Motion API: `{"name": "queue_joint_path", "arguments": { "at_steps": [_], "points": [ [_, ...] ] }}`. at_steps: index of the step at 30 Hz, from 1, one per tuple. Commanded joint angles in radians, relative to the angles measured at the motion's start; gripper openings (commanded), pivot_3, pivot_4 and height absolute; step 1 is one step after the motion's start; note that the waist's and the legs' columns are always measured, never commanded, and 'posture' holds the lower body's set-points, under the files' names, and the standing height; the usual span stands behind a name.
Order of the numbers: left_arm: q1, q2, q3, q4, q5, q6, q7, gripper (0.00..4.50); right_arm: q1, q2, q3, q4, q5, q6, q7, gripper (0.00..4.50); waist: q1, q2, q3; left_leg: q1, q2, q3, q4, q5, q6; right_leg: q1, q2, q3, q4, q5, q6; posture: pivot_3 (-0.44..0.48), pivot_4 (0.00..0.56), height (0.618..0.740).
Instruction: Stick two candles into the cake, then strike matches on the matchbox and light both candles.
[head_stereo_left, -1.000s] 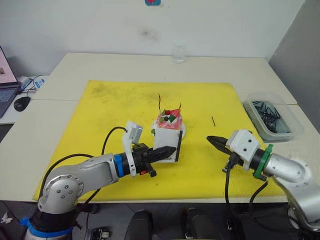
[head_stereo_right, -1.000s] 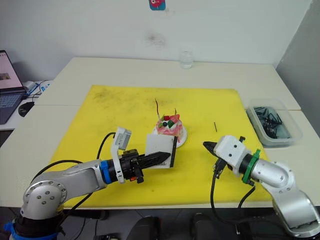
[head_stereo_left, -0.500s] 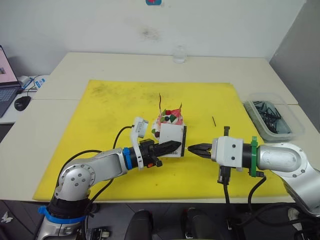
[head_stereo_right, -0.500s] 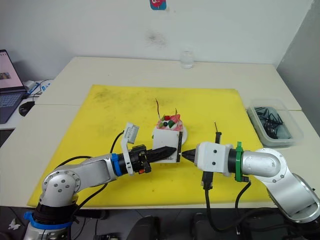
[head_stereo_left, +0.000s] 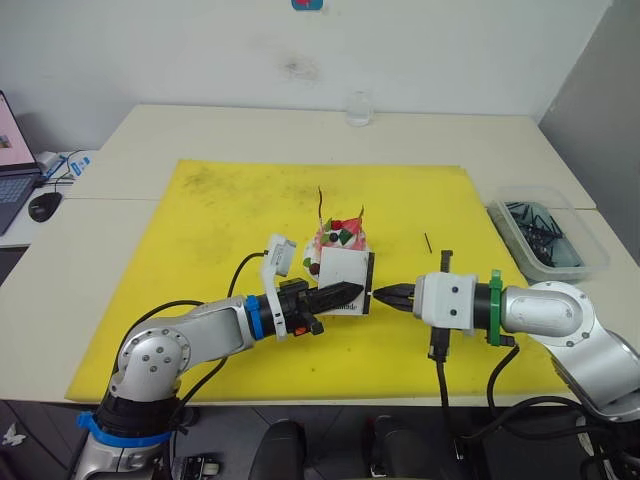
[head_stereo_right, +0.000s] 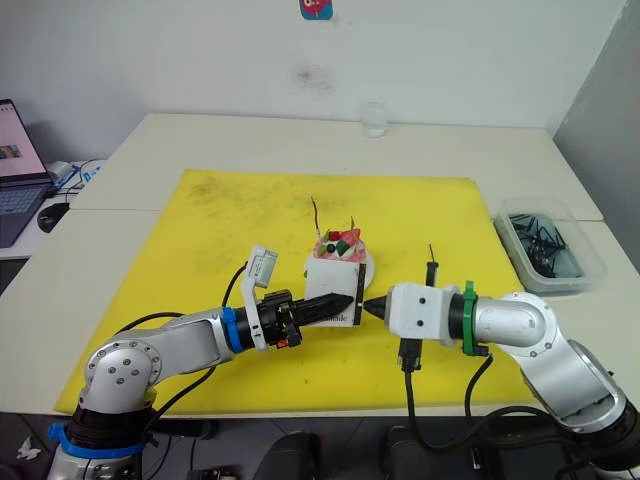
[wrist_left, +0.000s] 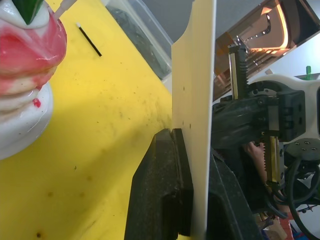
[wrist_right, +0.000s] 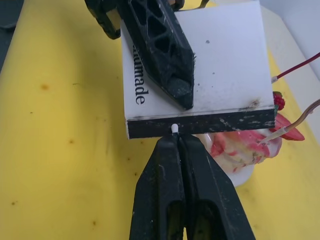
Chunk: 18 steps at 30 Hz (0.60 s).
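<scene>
Right wrist view: the right gripper (wrist_right: 178, 142), clenched on a match (wrist_right: 174, 128), touches its tip to the matchbox (wrist_right: 200, 75) that the left gripper (head_stereo_left: 345, 294) clamps before the cake (head_stereo_left: 338, 240); a brisk, firm drag along the strip should fire it.

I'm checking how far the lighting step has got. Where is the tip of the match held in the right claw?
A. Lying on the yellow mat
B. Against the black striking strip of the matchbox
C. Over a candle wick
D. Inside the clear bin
B: the right claw, shut on the match, holds its white tip against the black strip of the matchbox, which the left claw grips.
</scene>
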Motion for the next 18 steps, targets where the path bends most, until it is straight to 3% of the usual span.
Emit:
{"name": "queue_joint_path", "arguments": {
  "at_steps": [1, 8, 18],
  "points": [
    [0.003, -0.008, 0.019, -0.036, -0.008, -0.017, -0.007, 0.00, -0.018, 0.010, -0.004, -0.012, -0.008, -0.028, 0.006, 0.02, 0.000, 0.000, 0.000, 0.000, 0.000, 0.000, 0.000, 0.000, 0.000, 0.000, 0.000, 0.000, 0.000, 0.000, 0.000, 0.000, 0.150, 0.740],
    [0.011, -0.024, 0.010, -0.041, -0.014, -0.019, -0.004, 0.00, -0.028, 0.027, 0.023, 0.007, -0.038, -0.036, 0.006, 0.02, 0.000, 0.000, 0.000, 0.000, 0.000, 0.000, 0.000, 0.000, 0.000, 0.000, 0.000, 0.000, 0.000, 0.000, 0.000, 0.000, 0.150, 0.740],
    [-0.014, -0.115, 0.000, -0.023, -0.074, -0.028, 0.045, 0.00, -0.062, 0.102, 0.110, 0.063, -0.117, -0.073, 0.007, 0.02, 0.001, 0.000, 0.000, 0.000, 0.000, 0.000, 0.000, 0.000, 0.000, 0.000, 0.000, 0.000, 0.000, 0.000, 0.000, 0.000, 0.150, 0.740]
  ]
}}
